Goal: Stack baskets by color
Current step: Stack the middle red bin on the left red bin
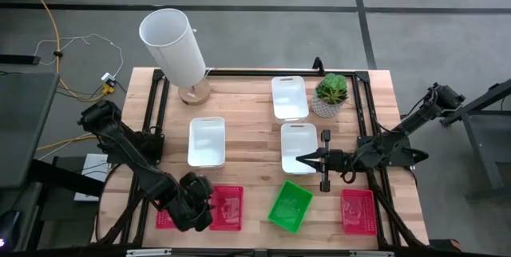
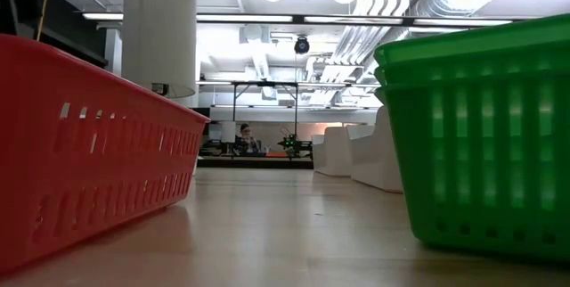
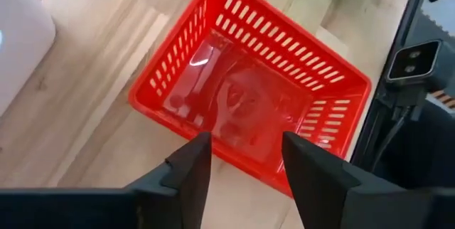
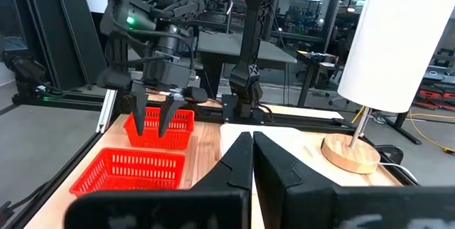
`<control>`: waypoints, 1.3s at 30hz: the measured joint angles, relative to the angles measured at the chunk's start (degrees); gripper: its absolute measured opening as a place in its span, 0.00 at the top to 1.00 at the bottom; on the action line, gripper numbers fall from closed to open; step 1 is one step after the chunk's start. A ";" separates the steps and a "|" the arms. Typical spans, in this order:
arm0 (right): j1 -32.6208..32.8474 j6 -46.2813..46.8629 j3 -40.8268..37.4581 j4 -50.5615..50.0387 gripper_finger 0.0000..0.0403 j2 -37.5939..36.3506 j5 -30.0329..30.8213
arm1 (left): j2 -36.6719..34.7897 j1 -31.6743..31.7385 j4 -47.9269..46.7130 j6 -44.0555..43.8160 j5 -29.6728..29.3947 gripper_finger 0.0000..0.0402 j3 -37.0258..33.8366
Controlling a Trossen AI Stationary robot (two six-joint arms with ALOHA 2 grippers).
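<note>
The left claw [image 3: 242,168] is shown spread, empty, poised above a red basket [image 3: 249,87] at the desk's [image 1: 255,129] near-left edge. The right claw [image 4: 250,159] is pressed together over a white basket [image 1: 299,147].

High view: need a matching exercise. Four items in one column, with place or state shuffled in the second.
Items:
1. left end effector
2. right end effector
3. green baskets
4. potted plant

Place or state:
a. shut, at the edge of the front white basket
b. at the back, beside the back white basket
c. open, above a red basket
d. stacked, near the table's front edge

Pairs: 1-c, 2-a, 3-d, 4-b
</note>
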 joint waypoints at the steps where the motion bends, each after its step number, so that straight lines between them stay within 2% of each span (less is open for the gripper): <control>1: 0.00 0.00 0.00 0.00 1.00 0.02 0.00 | 0.04 -0.17 -0.07 -0.30 -0.12 0.62 0.00; 8: 0.02 0.23 0.00 0.00 1.00 0.00 0.00 | 3.46 -0.40 0.05 -2.93 -2.06 0.63 0.03; 14: 0.02 0.22 0.00 0.01 1.00 0.00 0.00 | 8.65 0.17 0.30 -3.09 2.45 0.63 -0.02; 27: 0.02 0.26 0.00 0.00 1.00 0.00 0.00 | 8.33 0.66 0.99 -3.10 2.90 0.65 -0.02; 31: 0.02 0.26 0.00 0.00 1.00 0.02 0.00 | 8.33 1.22 0.95 -1.72 3.02 0.72 -0.02; 36: 0.02 0.24 0.00 0.02 1.00 0.00 0.00 | 6.24 2.34 -1.98 4.20 4.53 0.95 2.17; 39: 0.02 0.32 0.00 0.02 1.00 0.01 0.00 | 2.53 2.13 -7.05 5.63 1.89 0.97 5.59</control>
